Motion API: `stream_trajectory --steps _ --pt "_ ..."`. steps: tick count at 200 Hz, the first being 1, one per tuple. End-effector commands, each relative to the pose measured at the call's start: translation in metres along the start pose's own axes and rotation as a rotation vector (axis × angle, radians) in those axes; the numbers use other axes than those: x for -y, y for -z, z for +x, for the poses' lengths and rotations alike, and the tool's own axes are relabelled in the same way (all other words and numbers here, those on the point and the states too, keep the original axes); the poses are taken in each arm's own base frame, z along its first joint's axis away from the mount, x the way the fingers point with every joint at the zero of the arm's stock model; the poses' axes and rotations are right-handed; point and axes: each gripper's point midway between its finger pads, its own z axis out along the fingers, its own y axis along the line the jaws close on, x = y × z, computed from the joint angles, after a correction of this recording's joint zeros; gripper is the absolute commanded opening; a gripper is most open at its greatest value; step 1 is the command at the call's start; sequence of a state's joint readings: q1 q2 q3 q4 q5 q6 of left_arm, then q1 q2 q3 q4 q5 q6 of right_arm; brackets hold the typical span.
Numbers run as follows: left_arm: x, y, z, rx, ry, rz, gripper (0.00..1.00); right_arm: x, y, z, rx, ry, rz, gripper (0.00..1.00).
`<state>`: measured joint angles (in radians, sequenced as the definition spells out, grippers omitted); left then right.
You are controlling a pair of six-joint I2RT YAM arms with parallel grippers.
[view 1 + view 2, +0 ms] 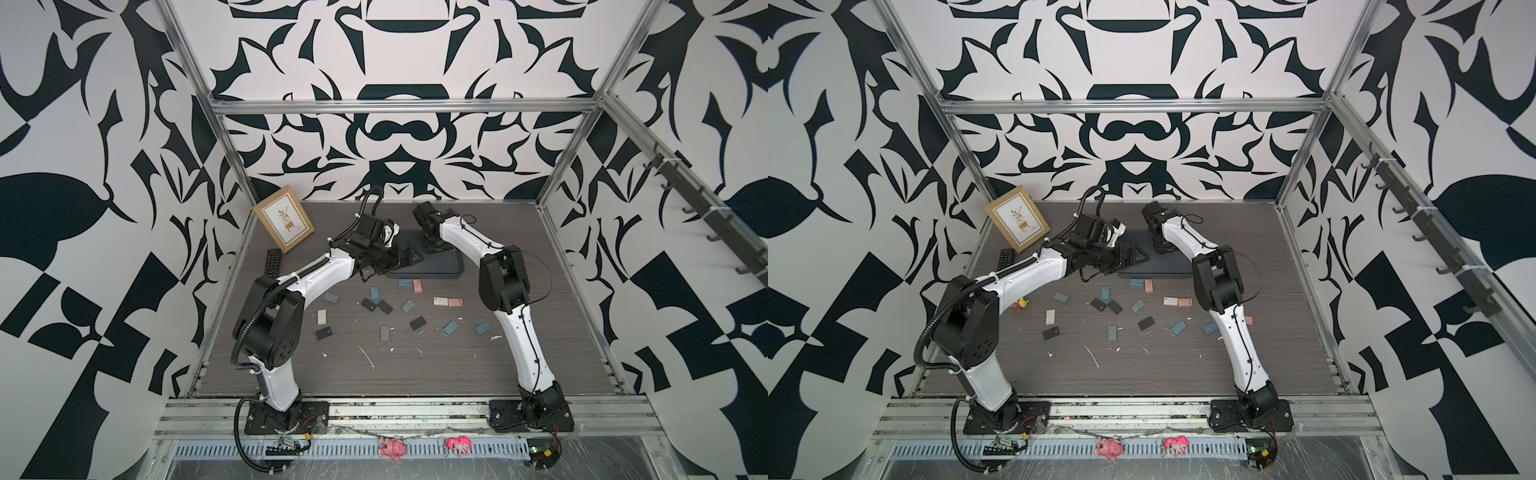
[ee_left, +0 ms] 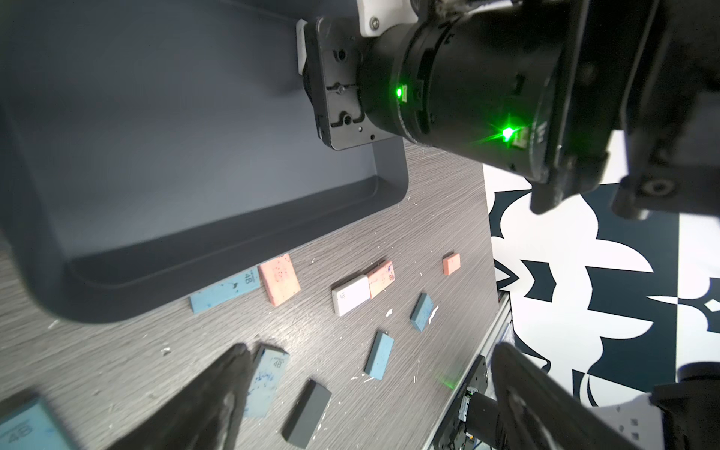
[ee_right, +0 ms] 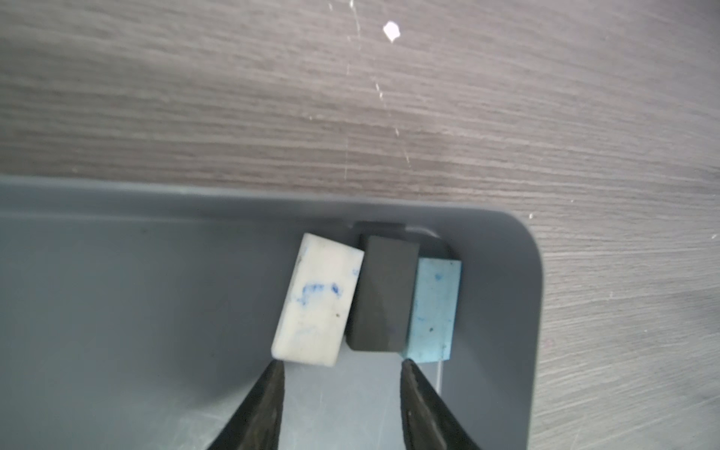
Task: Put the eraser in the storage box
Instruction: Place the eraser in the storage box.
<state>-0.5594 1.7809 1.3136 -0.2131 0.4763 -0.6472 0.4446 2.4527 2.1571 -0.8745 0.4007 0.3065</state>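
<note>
Jaws of right gripper (image 3: pixel 343 366) half open, empty, over storage box (image 3: pixel 156 195)

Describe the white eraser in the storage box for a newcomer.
The grey storage box lies on the table's far half. One corner holds a blue eraser, a dark grey eraser, then the white eraser. It alone is pale, smeared with blue ink.

Bold black-and-white patterned walls (image 1: pixel 395 41) enclose a dark wood-grain tabletop (image 1: pixel 415 374) within an aluminium frame (image 1: pixel 399 106).
</note>
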Motion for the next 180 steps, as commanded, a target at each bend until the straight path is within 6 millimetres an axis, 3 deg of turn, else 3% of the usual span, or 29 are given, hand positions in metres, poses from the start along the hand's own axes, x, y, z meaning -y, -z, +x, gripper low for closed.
stream_trajectory --steps 1,124,180 --pt "0.015 0.011 -0.004 0.019 -0.025 0.032 0.99 0.012 0.012 -0.012 0.03 -0.005 0.034 0.51" --pt "0.015 0.012 -0.004 0.022 -0.025 0.034 0.99 0.019 0.019 -0.012 0.035 0.011 0.054 0.51" --pt "0.019 0.018 -0.006 0.031 -0.036 0.028 0.99 0.026 0.053 -0.018 0.068 -0.028 0.005 0.52"
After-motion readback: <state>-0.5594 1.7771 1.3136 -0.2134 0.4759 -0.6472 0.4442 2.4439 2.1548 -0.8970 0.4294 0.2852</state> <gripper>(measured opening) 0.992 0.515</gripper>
